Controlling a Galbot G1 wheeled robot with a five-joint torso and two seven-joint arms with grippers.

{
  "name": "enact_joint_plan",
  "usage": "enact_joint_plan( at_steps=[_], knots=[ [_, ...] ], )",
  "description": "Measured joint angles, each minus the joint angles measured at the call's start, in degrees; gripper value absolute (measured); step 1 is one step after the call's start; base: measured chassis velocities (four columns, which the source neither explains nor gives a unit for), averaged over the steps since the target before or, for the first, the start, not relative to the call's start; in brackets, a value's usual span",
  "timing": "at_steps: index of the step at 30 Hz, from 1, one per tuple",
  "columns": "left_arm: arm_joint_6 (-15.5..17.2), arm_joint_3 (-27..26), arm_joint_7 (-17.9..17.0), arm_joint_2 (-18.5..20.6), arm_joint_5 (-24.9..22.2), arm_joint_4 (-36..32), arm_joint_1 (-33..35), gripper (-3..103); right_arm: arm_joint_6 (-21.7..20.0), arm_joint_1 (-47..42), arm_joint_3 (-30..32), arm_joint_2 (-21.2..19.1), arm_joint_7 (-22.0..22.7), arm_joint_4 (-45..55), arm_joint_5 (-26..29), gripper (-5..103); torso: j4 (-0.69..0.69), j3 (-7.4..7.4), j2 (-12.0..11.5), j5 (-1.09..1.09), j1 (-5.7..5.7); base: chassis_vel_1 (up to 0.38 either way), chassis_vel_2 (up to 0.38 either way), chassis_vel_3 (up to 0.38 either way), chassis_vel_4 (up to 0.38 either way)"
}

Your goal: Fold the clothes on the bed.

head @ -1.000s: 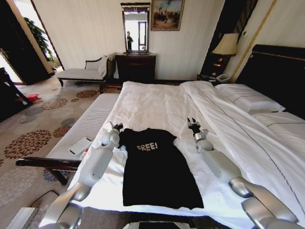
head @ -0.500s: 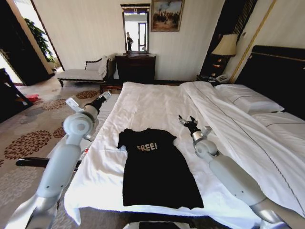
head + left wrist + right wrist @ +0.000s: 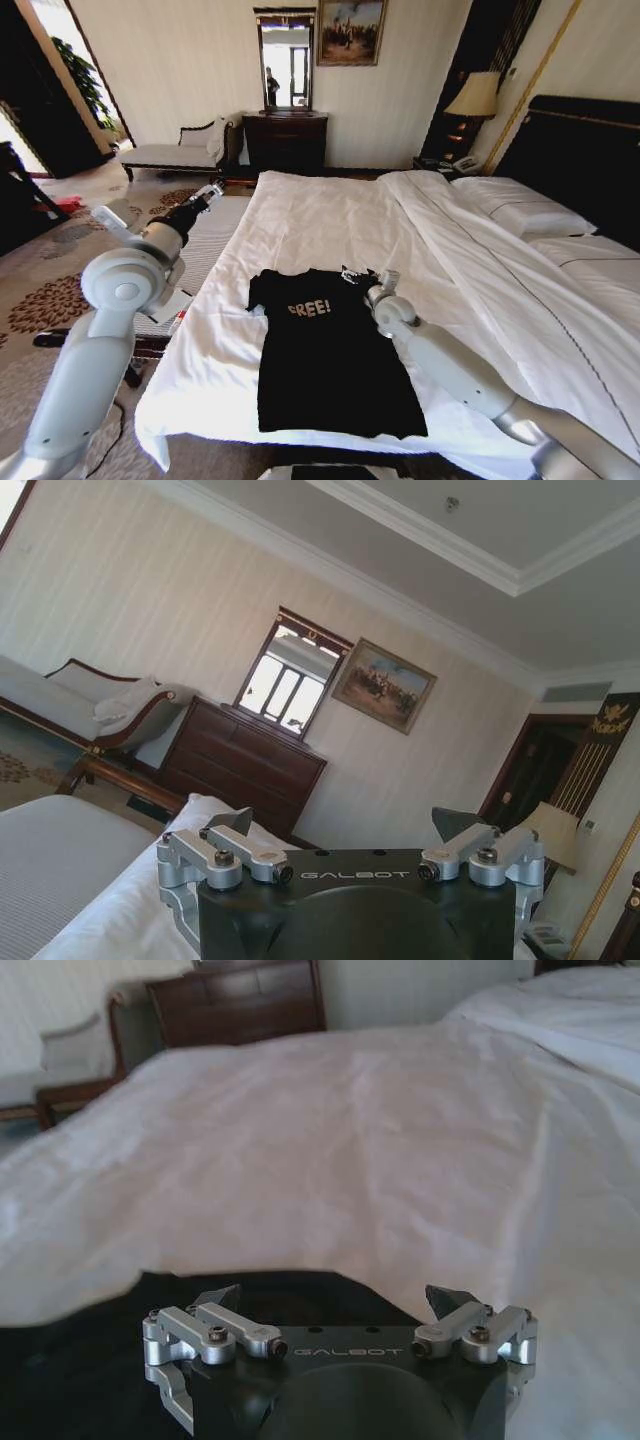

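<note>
The clothes are a black T-shirt [image 3: 330, 350] with white "FREE!" lettering, lying flat near the foot of the bed [image 3: 320, 215]. My right gripper [image 3: 357, 277] sits low at the shirt's right shoulder. In the right wrist view it [image 3: 335, 1300] is open, with the black cloth [image 3: 70, 1370] just beneath it and white sheet [image 3: 350, 1160] ahead. My left gripper [image 3: 211, 191] is raised high off the bed's left side, above the bench, pointing toward the far wall. Seen from the left wrist, it [image 3: 345, 825] is open and holds nothing.
A pale bench [image 3: 185, 255] runs along the bed's left side with a flat white item [image 3: 169, 305] on it. The folded-back duvet [image 3: 490, 260], pillows [image 3: 520, 215] and dark headboard [image 3: 590, 150] are on the right. A dresser [image 3: 285, 140] and chaise [image 3: 170, 152] stand by the far wall.
My left arm has lifted away from the shirt's left sleeve, up and out over the bench. My right gripper has slid left across the sheet to the shirt's right shoulder.
</note>
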Motion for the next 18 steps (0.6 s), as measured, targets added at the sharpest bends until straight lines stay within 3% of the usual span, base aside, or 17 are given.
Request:
enact_joint_plan(
  at_steps=[9, 18],
  knots=[
    [0.55, -0.6, -0.35, 0.05, 1.7, -0.38, 2.24, 100, -7.64, 1.02, -2.86, 2.19, 8.82, -4.73, 0.61, 100, -0.01, 0.0, 0.0, 0.01, 0.0, 0.0, 0.0, 0.0, 0.0],
    [0.76, -0.61, -0.59, 0.05, 2.53, -0.31, 3.32, 100, -5.6, 0.63, -2.17, 3.38, 8.29, -4.3, 0.22, 100, 0.01, 0.0, 0.0, 0.01, 0.0, 0.0, 0.0, 0.0, 0.0]
  ],
)
